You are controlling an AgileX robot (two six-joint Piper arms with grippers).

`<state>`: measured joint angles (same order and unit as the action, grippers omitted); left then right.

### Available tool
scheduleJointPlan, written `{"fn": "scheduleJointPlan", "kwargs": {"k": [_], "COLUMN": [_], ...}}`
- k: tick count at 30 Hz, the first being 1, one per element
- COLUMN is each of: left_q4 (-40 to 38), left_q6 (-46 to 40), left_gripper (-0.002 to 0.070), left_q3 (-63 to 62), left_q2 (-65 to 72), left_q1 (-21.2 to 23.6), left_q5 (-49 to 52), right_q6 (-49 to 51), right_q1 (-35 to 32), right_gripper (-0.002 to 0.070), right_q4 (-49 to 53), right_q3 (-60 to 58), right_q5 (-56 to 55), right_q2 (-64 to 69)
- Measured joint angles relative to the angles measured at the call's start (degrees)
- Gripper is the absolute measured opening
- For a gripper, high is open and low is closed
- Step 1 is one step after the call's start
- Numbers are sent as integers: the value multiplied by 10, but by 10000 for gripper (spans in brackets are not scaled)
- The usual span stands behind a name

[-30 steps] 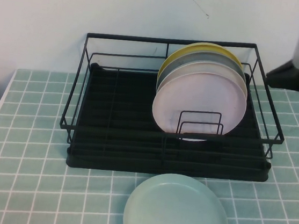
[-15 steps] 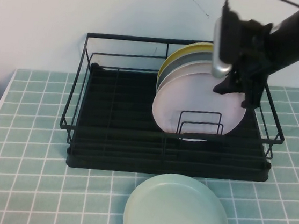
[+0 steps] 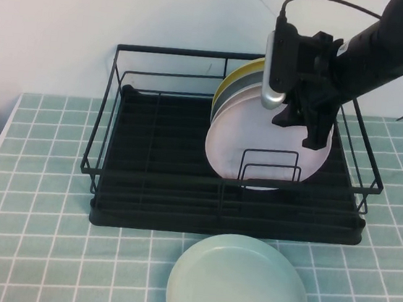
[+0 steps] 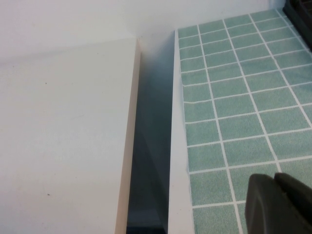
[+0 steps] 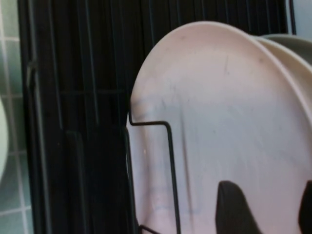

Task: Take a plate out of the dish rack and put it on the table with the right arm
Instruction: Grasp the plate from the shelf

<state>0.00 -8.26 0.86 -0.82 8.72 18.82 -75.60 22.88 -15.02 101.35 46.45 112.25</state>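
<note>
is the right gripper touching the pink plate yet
Cannot tell. In the high view the right gripper overlaps the plate upper right rim; the right wrist view shows finger tips over its face, no clear gap or contact. Left gripper is parked off the table edge.

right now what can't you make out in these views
- Right pincer: in the high view its fingertips overlap the plate, so contact with the pink plate is unclear.
- Left pincer: cut off by the left wrist view's edge.
- Plates behind the pink one: mostly hidden in the dish rack.
</note>
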Motion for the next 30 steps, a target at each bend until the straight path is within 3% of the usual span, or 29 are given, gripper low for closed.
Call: {"fn": "scheduleJointPlan", "kwargs": {"k": [10,30], "left_q4": [0,0], "left_q6": [0,0], "left_gripper": [-4,-4], "left_q3": [0,0], "left_q2": [0,0], "left_q1": [0,0], "left_q5": [0,0], "right_q6": [17,-6], "right_q1": [4,4], "right_gripper": [292,292], "right_q4": [19,29], "right_q3": [3,3], "right_q5": [20,-32], "right_q2": [-75,1]}}
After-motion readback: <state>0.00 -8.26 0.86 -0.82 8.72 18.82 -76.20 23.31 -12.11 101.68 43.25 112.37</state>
